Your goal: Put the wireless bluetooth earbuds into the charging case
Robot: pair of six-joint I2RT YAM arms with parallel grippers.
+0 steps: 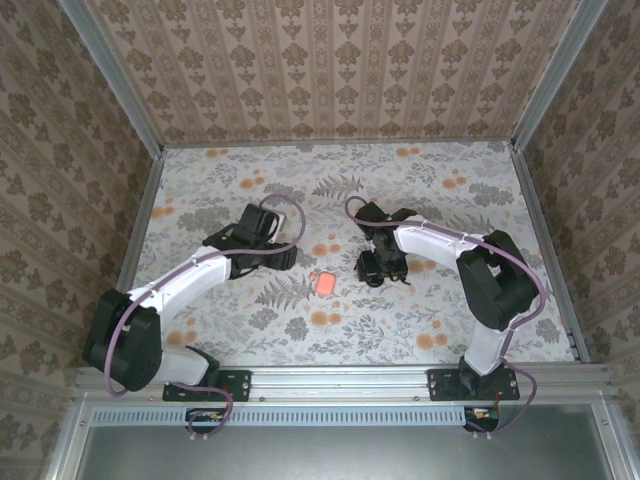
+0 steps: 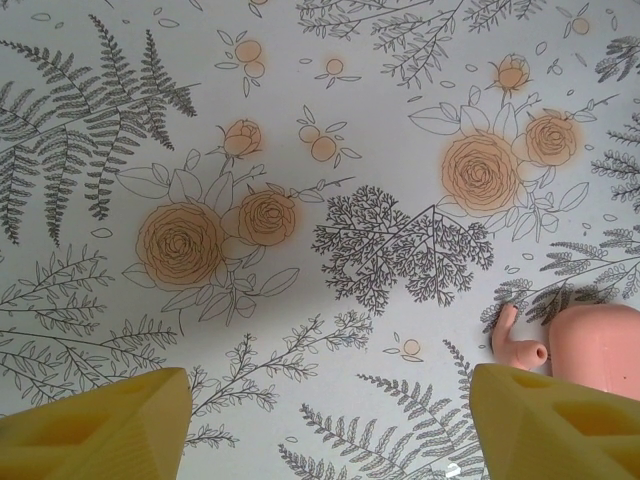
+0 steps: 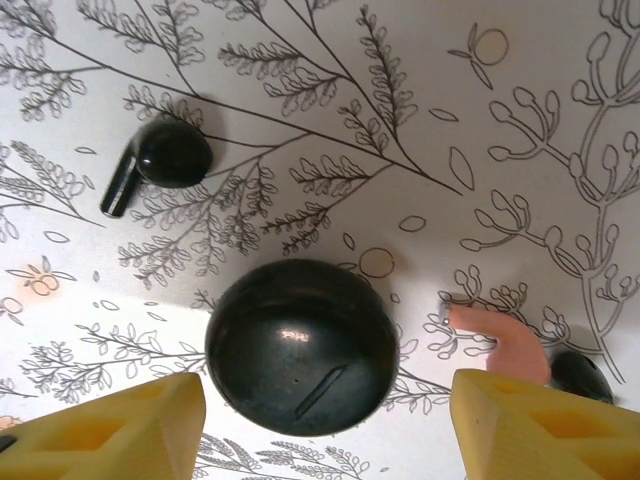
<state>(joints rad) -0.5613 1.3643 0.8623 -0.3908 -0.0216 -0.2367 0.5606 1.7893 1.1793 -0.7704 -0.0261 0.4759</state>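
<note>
One charging case [image 1: 325, 282], one black disc [image 3: 300, 345], four earbuds [image 3: 160, 158].
Agape, empty: left gripper [image 2: 328, 400], right gripper [image 3: 328, 400]; one black earbud at disc's 10 o'clock, the other [image 3: 580, 375] half-hidden at 3.

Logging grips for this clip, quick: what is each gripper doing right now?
Left gripper: open, holding nothing.
Right gripper: open, fingers either side of the round black disc, not closed on it.

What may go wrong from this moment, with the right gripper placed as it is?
1. The right gripper straddles the round black object, not the black earbuds lying apart from it; closing may seize the wrong thing.
2. That glossy, rounded object might slip out of the fingers and knock an earbud.
</note>
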